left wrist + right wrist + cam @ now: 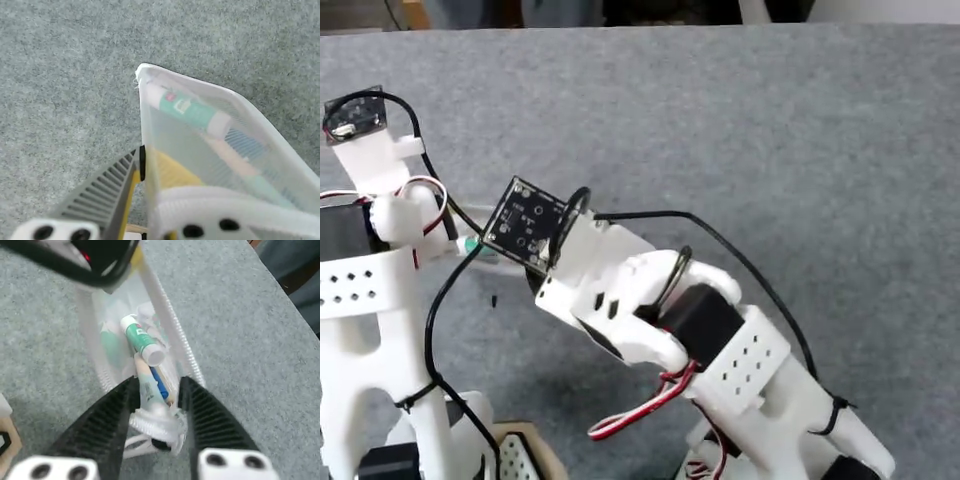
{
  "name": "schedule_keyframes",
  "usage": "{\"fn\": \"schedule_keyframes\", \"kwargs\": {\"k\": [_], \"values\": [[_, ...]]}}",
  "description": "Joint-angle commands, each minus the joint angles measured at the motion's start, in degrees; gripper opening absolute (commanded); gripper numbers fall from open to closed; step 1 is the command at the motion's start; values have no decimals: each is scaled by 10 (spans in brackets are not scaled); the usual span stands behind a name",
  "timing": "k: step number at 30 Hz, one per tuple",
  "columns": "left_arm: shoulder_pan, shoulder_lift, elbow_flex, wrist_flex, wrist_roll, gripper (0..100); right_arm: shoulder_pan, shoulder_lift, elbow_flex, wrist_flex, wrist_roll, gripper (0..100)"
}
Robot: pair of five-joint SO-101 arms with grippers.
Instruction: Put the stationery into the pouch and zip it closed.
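The translucent mesh pouch (200, 165) hangs over the grey mat, and my left gripper (142, 165) is shut on one edge of it. Through the mesh I see a green and white glue stick (192, 111) and a blue pen (245, 142). In the right wrist view the pouch (170, 335) lies open with the glue stick (141, 340), a blue pen (159, 382) and a beige pencil (145, 385) inside. My right gripper (159, 385) is open around the bunched white zipper end (155, 422). The left gripper (127, 270) holds the far end. From above, a sliver of pouch (492, 260) shows between the arms.
The grey felt mat (770, 130) covers the table, with open room to the right and back. Black cables (720, 245) loop off both arms. A tan box corner (535, 450) sits at the near edge between the arm bases.
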Motion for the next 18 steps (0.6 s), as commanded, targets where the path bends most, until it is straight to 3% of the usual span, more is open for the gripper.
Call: {"fn": "schedule_keyframes", "kwargs": {"k": [1, 6, 11, 18], "values": [[-10, 3, -7, -19, 4, 27, 34, 7, -27, 58, 17, 248], [-10, 3, -9, -19, 4, 27, 37, 6, -116, 95, 17, 255], [-10, 4, -66, -8, 5, 27, 88, 6, -197, 111, 15, 255], [-8, 46, -106, 20, 22, 27, 135, 6, -213, 146, 17, 255]]}}
